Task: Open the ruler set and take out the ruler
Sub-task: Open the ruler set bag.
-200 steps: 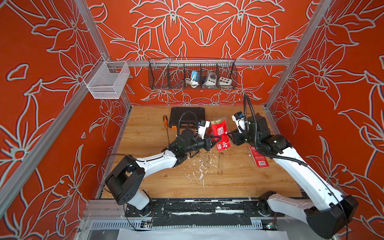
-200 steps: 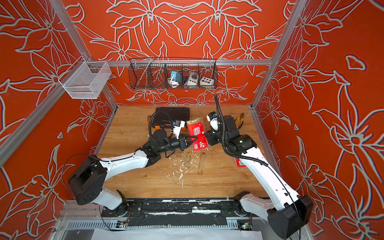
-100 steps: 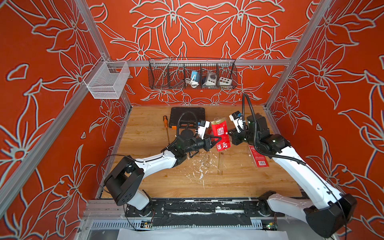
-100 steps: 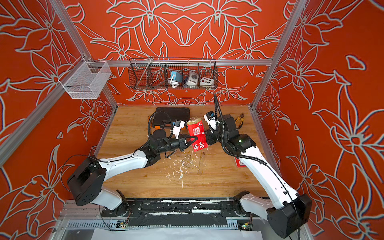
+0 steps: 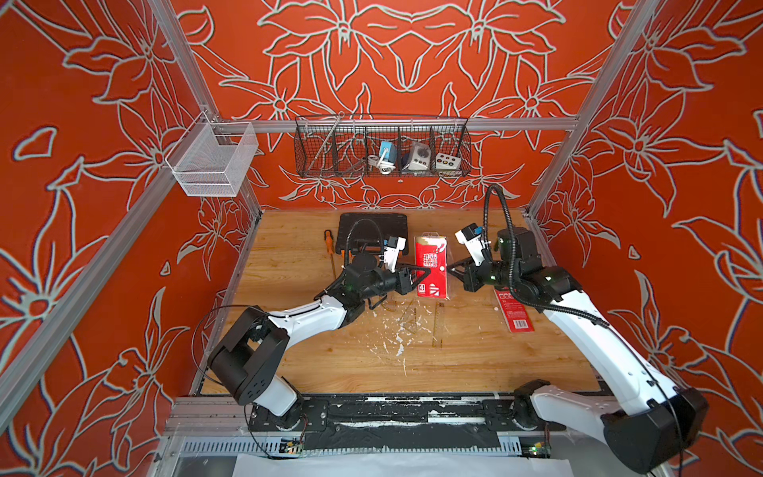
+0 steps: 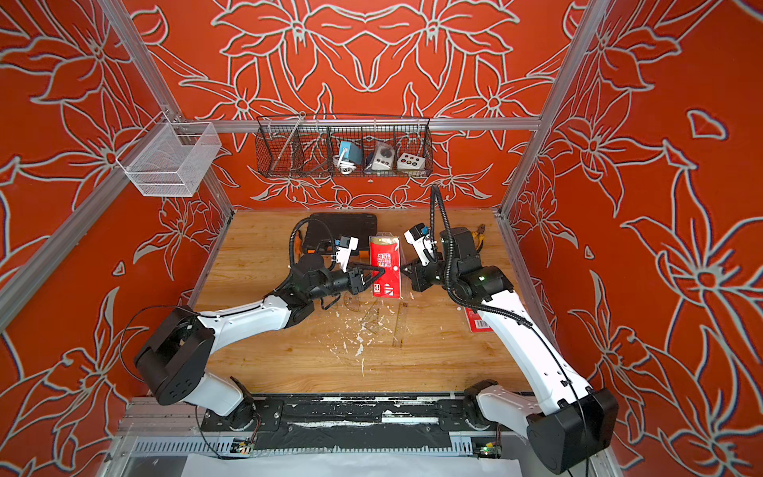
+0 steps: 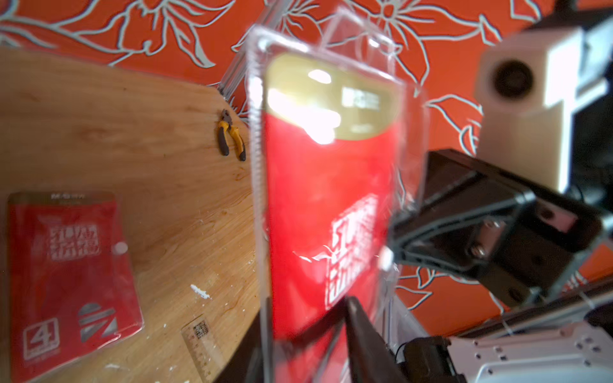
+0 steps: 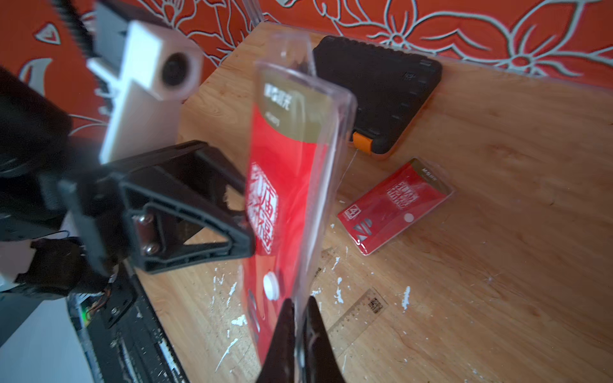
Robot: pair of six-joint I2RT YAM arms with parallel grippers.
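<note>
Pinching the clear three-o'clock edge of the upright ruler set [image 5: 431,264] in my right jaws, above the middle of the surface [image 5: 475,363], with my left jaws spread loose at its nine-o'clock edge, I risk it swinging or slipping from that single thin hold.

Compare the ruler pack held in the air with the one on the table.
The raised pack stands upright, its clear edge pinched by the right hand; the table pack lies flat, untouched. The raised pack hangs mid-air; the table pack sits by the right arm. Both: red card, gold top, clear sleeve.
</note>
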